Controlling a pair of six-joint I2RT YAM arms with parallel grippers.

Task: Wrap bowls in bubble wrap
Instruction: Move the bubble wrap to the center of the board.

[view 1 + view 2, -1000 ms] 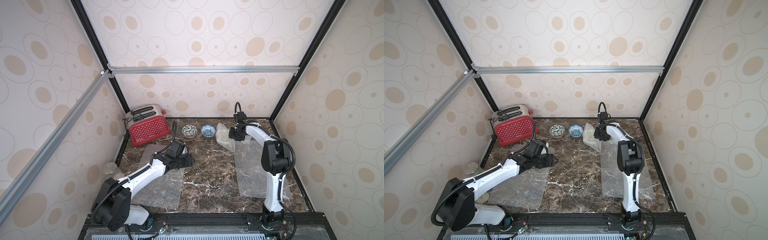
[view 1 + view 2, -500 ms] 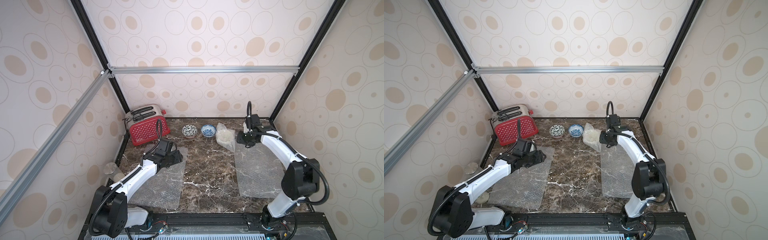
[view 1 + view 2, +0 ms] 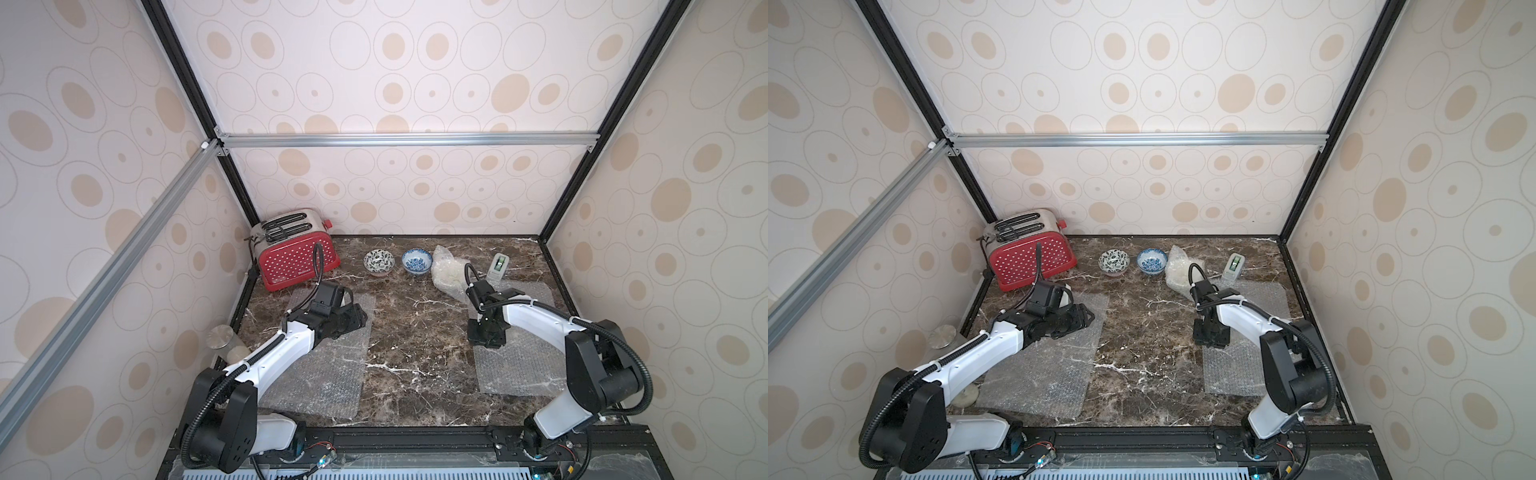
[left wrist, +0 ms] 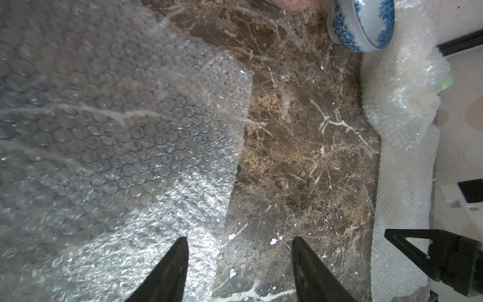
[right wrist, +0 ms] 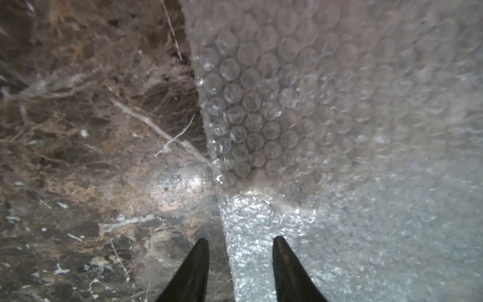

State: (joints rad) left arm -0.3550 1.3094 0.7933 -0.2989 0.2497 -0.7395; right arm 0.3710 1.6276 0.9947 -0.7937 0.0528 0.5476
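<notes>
- Landmark: red toaster point(image 3: 297, 253) point(image 3: 1030, 257), set in a back corner of the marble tabletop point(image 3: 415, 353); seen in both top views.
- Leaf-pattern bowl point(image 3: 378, 262) stands upright and bare near the toaster, along the back wall.
- Blue-pattern bowl point(image 3: 417, 261) stands upright just past it on the same line, farther from the toaster. The two are not touching.
- Wrapped bundle point(image 3: 448, 272) of bubble wrap comes next, close beside the blue-pattern bowl. Something whitish shows through, but what is inside cannot be made out.
- Small white device point(image 3: 498, 266) is the farthest from the toaster on that line.
- Near sheet point(image 3: 324, 374) of bubble wrap lies flat directly in front of the toaster, running toward the robot's base.
- Far sheet point(image 3: 519, 361) lies flat well apart from the toaster, across the tabletop.
- Left gripper point(image 3: 362, 319) hangs low over the toaster end of the near sheet, pointing away from the toaster.
- In the left wrist view its fingers point(image 4: 170, 269) are spread wide with nothing between them — one is over the sheet's edge, one over bare marble.
- Right gripper point(image 3: 486, 341) points down at the far sheet's toaster-facing edge.
- In the right wrist view its fingers point(image 5: 190, 272) stand moderately apart astride that edge — one is over marble, one over wrap. Nothing is pinched, and whether the tips touch cannot be told.
- Metal-lidded jar point(image 3: 222, 338) sits just inside the tabletop's edge, in front of the toaster.
</notes>
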